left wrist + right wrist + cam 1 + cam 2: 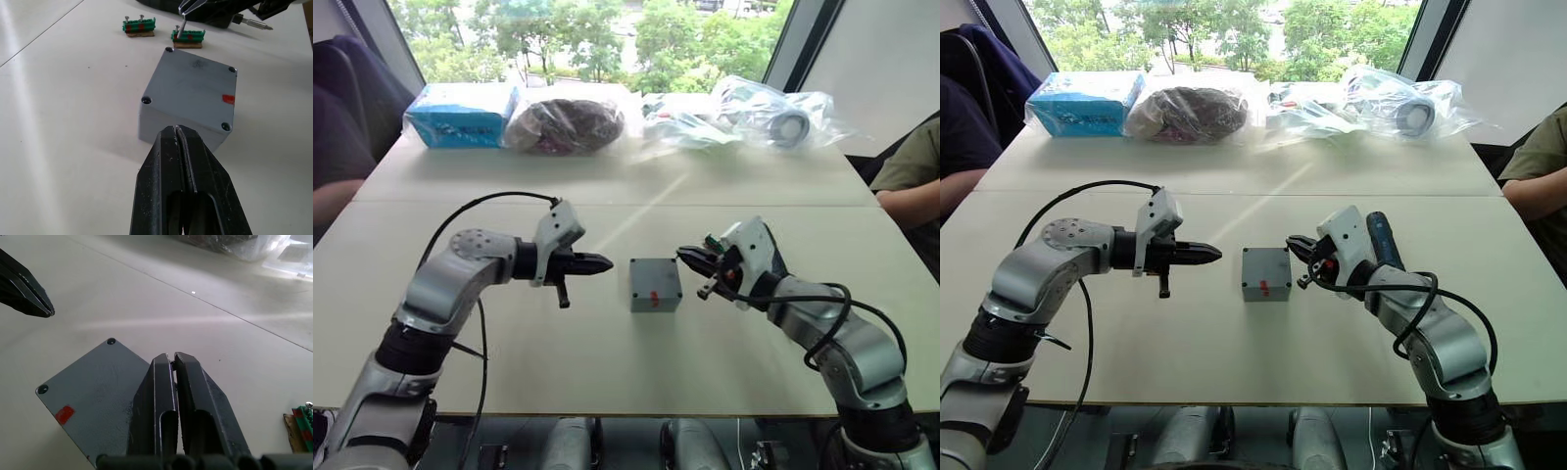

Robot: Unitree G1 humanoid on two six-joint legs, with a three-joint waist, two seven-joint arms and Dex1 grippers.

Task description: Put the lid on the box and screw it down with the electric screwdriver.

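Lid [655, 279] sits on the box [656, 300] at the centre of the frame, and in the wrist views we see its flat grey face with a screw hole at each corner and a small red mark near one edge. We find the left gripper [597, 262] just left of the box, level with it and not touching, its jaws pressed together. The right gripper [693, 257] is just right of the box, also apart from it; its fingers [164, 396] lie close together with only a thin slit between them, and nothing is held. In the right eye view we make out the screwdriver [1383, 241] lying on the table [607, 372] right of centre, behind the right arm. Two green connector pieces [138, 26] rest on the table beyond the box in the left wrist view. Along the upper edge of the frame lie a blue package [463, 115] and several plastic bags [773, 111]. A person's arm [911, 208] shows at the right edge.
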